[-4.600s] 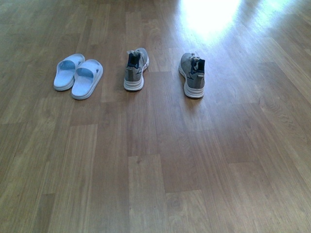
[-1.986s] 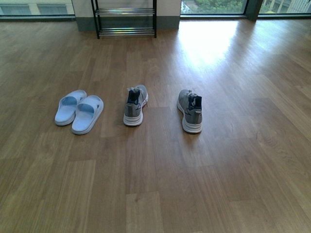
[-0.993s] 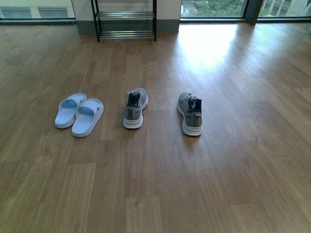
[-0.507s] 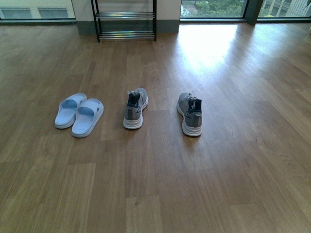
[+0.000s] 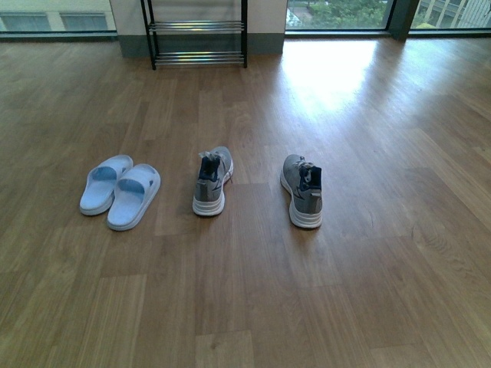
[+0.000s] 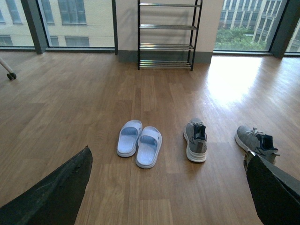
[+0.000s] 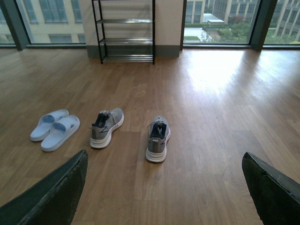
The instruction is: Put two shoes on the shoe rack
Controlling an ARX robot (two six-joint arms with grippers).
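Observation:
Two grey knit sneakers stand heel-toward-me on the wood floor, one (image 5: 211,184) left of the other (image 5: 302,192), about a shoe length apart. The black shoe rack (image 5: 196,34) with chrome bars stands far behind them against the wall. Neither arm shows in the front view. My left gripper (image 6: 167,154) is open, held above the floor well short of the sneakers (image 6: 196,140) (image 6: 255,140), holding nothing. My right gripper (image 7: 164,154) is open too, with the sneakers (image 7: 107,126) (image 7: 158,137) ahead of it and the shoe rack (image 7: 126,33) beyond.
A pair of pale blue slide sandals (image 5: 119,193) lies left of the sneakers. Tall windows run along the far wall on both sides of the rack. A wheeled leg (image 6: 7,70) shows at the far left in the left wrist view.
The front view first rose enough to bring the rack into sight. In the last half second the shoes and sandals have slid lower and look slightly larger.

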